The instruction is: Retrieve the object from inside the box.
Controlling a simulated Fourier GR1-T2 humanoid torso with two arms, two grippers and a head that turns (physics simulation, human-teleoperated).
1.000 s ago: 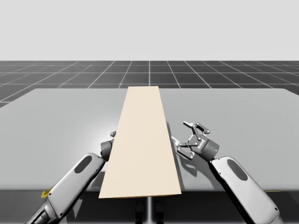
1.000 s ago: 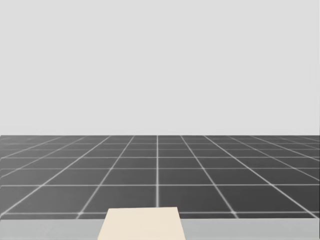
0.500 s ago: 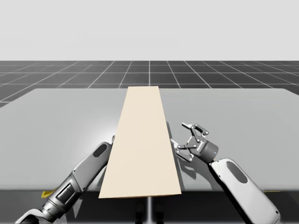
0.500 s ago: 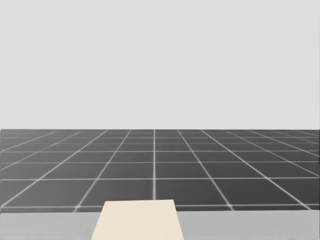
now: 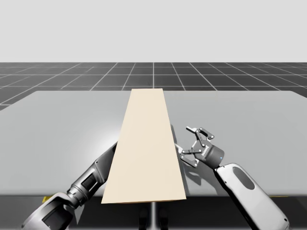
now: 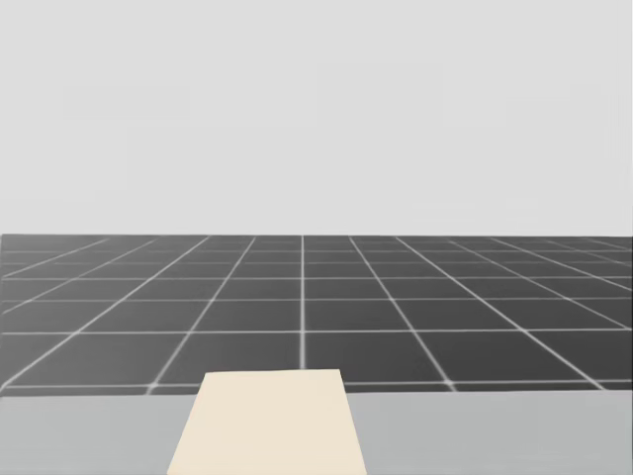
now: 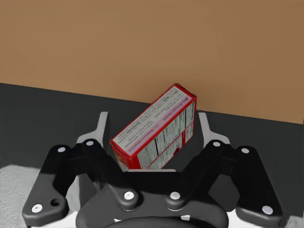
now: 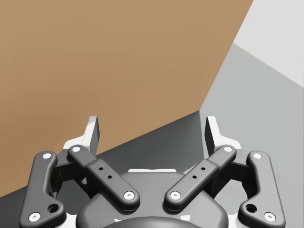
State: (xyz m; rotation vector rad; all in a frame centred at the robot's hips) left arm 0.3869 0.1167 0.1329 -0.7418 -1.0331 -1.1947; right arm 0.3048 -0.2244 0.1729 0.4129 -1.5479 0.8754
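Surface (image 5: 57,124): grey and level, carrying one long tan box (image 5: 146,143) that runs through its middle from 6 o'clock to 12 o'clock in the high view. The head view takes in the far end of the tan box at 6 o'clock, with dark grid floor (image 6: 445,317) beyond. Left arm (image 5: 91,177): enters from 7 o'clock and passes out of sight behind the box's left edge at about 8 o'clock of the box's centre. Right arm (image 5: 244,187): enters from 5 o'clock. The right hand (image 5: 186,140) stands just beside the box's right edge at 4 o'clock, spread wide and empty, facing the tan wall. Left hand (image 7: 153,116): unclosed, its fingers (image 7: 103,127) standing either side of the red carton (image 7: 159,128) with a thin dark gap showing at each. No grip is confirmed. The red carton is the task's thing. It sits tilted on a dark floor against a tan wall, by judgement inside the tan box, one end nearer the hand than the other. Handling assessment: a small cardboard pack, probably light, stiff along its edges but liable to dent on its broad faces, and its printed skin is smooth enough to slip. Recommended hold: across the narrow width, near mid-length, with moderate pressure. Risk noted: because it lies askew to the fingers, it may twist as they close.
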